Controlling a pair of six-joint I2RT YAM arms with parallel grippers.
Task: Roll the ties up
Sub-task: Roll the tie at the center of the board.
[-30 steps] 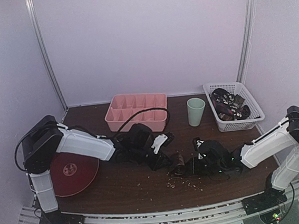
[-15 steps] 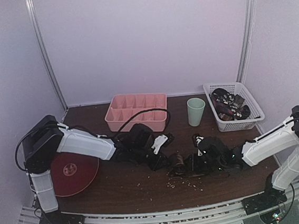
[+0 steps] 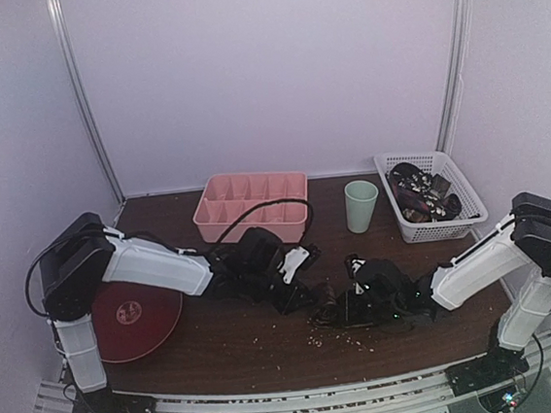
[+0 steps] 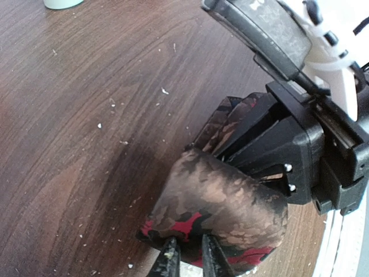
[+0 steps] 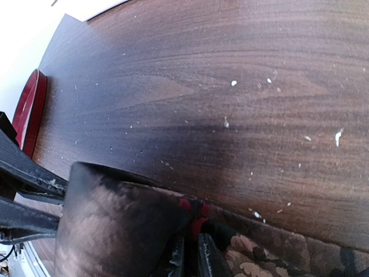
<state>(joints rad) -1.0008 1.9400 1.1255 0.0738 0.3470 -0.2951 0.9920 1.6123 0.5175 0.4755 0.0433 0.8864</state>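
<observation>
Found both sets of jaws nearly together and pinching: left gripper point(image 4: 189, 261) nipping the lower edge of the tie point(image 4: 225, 202), right gripper point(image 5: 191, 254) clamped on a red-lined fold of the same tie. Located that tie on the table point(image 3: 230, 343), nearer the arms than the green cup point(image 3: 361, 205) and slightly left of it. Read it as half rolled at best: wound into a loose, flaring cone, with patterned length trailing uncoiled beside the right gripper. Noted more ties point(image 3: 421, 192) heaped in the white basket point(image 3: 444, 227) right of the cup, seemingly unrolled. Spotted no finished coil in the pink tray point(image 3: 253, 175) left of the cup. Judged most work ahead: this roll, then the basket's heap.
</observation>
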